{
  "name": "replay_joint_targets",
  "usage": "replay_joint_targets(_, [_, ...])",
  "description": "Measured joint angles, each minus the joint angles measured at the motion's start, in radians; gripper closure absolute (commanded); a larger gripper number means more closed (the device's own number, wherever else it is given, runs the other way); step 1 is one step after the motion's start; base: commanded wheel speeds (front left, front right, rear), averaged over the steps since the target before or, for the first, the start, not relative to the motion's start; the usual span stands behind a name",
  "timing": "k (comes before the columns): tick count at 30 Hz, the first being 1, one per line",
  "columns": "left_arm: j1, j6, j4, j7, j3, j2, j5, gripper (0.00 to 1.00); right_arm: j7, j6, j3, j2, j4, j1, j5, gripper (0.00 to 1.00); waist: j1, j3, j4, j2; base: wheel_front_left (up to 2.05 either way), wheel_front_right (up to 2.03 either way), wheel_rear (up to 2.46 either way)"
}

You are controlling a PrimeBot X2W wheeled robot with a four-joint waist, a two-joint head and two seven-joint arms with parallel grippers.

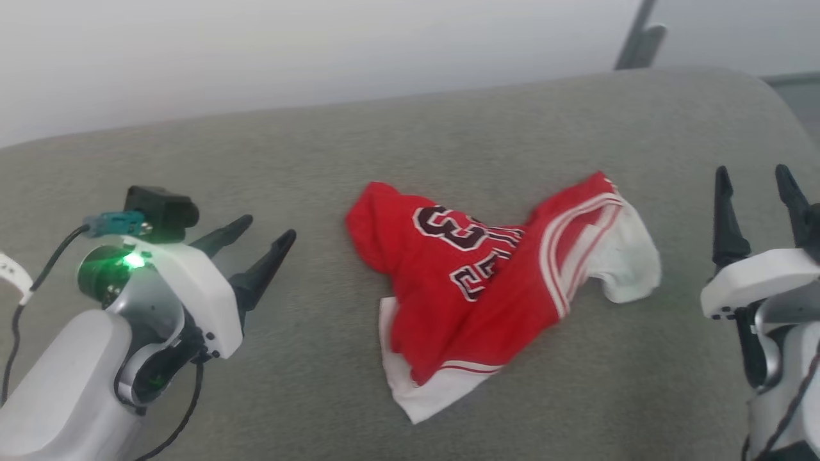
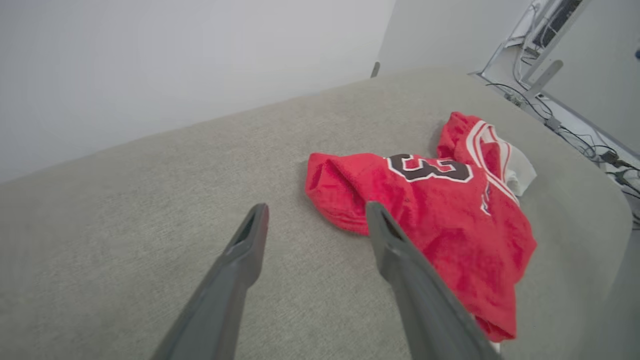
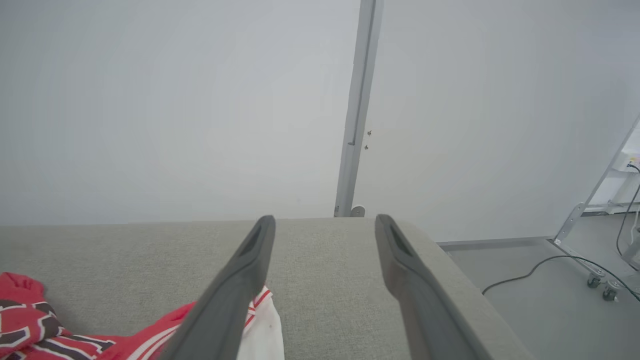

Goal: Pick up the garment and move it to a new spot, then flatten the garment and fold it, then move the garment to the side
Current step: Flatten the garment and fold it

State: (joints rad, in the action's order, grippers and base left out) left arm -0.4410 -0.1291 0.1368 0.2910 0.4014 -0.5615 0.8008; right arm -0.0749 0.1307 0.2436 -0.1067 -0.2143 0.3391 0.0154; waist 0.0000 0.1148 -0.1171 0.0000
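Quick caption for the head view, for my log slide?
Crumpled red jersey on the grey surface, lying between the open left gripper and open right gripper, neither touching it.

The head camera looks down over the grey cushion (image 1: 448, 128); both wrist cameras sit well above the fabric, facing its far edge, all sharing the garment (image 1: 474, 301).

Grey fabric surface (image 1: 448, 128); white wall (image 3: 150, 100); upright grey post (image 3: 357, 110).
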Motion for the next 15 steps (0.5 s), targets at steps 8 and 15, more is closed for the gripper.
replay_joint_targets(8, [-0.076,0.0,0.003,0.046,0.115,-0.033,0.026,0.0,-0.096,0.0,0.047,0.047,-0.08,0.033,-0.061,0.0,0.0,0.03,-0.117,0.0,0.0,0.0,0.0])
replay_joint_targets(15, [-0.139,0.0,0.043,0.078,0.235,-0.05,0.044,0.0,-0.129,0.0,0.061,0.052,-0.148,0.037,-0.077,0.0,0.0,0.054,-0.201,0.0,0.0,0.0,0.0])
